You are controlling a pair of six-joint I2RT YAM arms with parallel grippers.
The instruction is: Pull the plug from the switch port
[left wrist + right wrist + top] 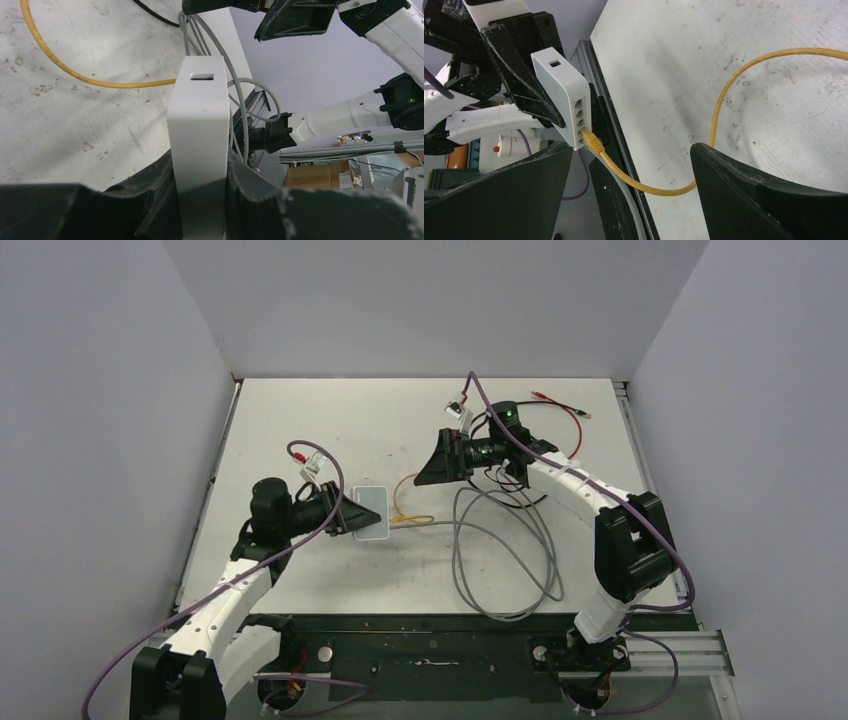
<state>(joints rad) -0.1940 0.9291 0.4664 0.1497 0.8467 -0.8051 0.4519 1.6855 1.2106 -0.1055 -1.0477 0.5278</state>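
Observation:
The switch [372, 510] is a small pale grey-white box, left of the table's middle. My left gripper [358, 512] is shut on its broad faces; in the left wrist view the switch [199, 120] stands between the two black fingers [150, 195]. A yellow plug [592, 141] sits in a socket near the lower end of the switch [566, 92], with a grey cable [624, 200] plugged in beside it. The yellow cable [405, 502] loops away over the table. My right gripper [428, 468] is open and empty, up and right of the switch, its fingers [744, 190] apart from the plug.
A long grey cable [500, 560] loops over the right middle of the table. Black cables [520, 495] lie under the right arm. A red and black lead [560, 405] lies at the back right. Grey walls close three sides.

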